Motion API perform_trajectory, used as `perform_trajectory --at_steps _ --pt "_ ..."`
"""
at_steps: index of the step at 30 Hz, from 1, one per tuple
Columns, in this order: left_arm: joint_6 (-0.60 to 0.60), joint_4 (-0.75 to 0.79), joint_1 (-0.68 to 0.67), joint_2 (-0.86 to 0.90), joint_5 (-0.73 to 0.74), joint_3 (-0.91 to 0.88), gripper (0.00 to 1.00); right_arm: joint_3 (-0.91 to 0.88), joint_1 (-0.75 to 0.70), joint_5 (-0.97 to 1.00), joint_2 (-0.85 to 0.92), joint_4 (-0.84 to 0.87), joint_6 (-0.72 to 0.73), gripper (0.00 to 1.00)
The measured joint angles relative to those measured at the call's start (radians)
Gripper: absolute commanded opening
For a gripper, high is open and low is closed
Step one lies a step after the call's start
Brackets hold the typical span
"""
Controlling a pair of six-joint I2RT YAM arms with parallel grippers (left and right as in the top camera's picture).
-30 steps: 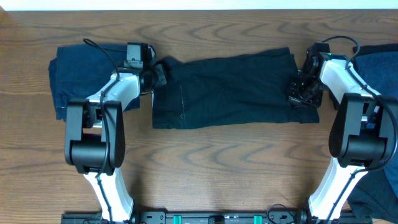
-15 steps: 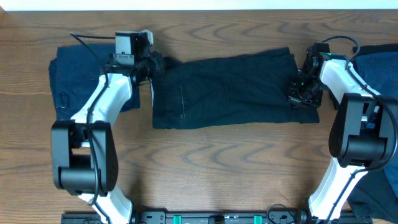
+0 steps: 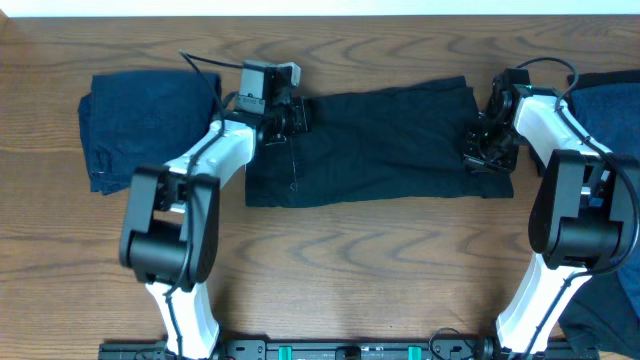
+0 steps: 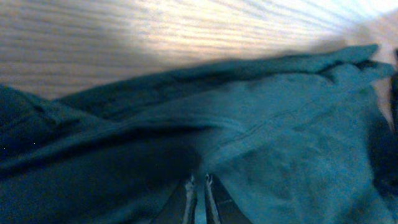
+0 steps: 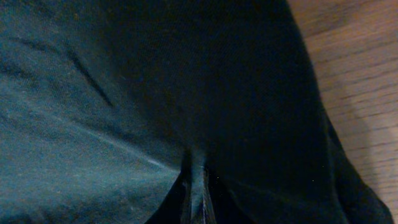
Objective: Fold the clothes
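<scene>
The black shorts-like garment of the clothes lies spread wide across the middle of the table. My left gripper is over its upper left part, shut on a pinch of the cloth. The left wrist view shows the fingertips close together with fabric bunched in folds ahead of them. My right gripper sits at the garment's right edge. Its jaws are shut on a thin ridge of the dark cloth.
A folded navy garment lies at the left, beside my left arm. More blue cloth lies at the right edge, and a dark piece at the lower right. Bare wood fills the front of the table.
My left gripper has swung up and then right, from the garment's left edge to over its upper left part, drawing that corner inward. The right arm has stayed put.
</scene>
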Motion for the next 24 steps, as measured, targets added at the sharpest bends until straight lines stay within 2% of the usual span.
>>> perform_trajectory --at_steps 8,12,15,18,20,22,24 --pt "-0.027 0.173 0.013 0.121 -0.046 0.000 0.09 0.000 0.000 -0.003 0.000 0.001 0.000 0.10" --pt "-0.041 0.254 0.014 0.121 -0.012 0.000 0.10 0.000 0.000 -0.004 0.000 0.001 0.000 0.11" --pt "-0.056 0.245 0.014 0.081 0.018 0.000 0.11 0.000 0.000 -0.005 0.000 0.001 0.000 0.12" --pt "-0.071 0.148 0.014 -0.019 0.034 0.000 0.27 0.000 0.000 -0.008 0.000 0.001 0.000 0.13" --pt "-0.074 0.042 0.019 -0.112 0.038 0.002 0.29 0.000 0.000 -0.010 0.000 0.002 0.000 0.14" --pt "-0.063 -0.096 0.031 -0.197 0.034 0.007 0.43 -0.001 0.000 -0.011 0.000 0.002 0.000 0.15" --pt "-0.034 -0.240 0.050 -0.262 0.022 0.011 0.64 -0.001 0.000 -0.012 0.000 0.002 0.000 0.15"
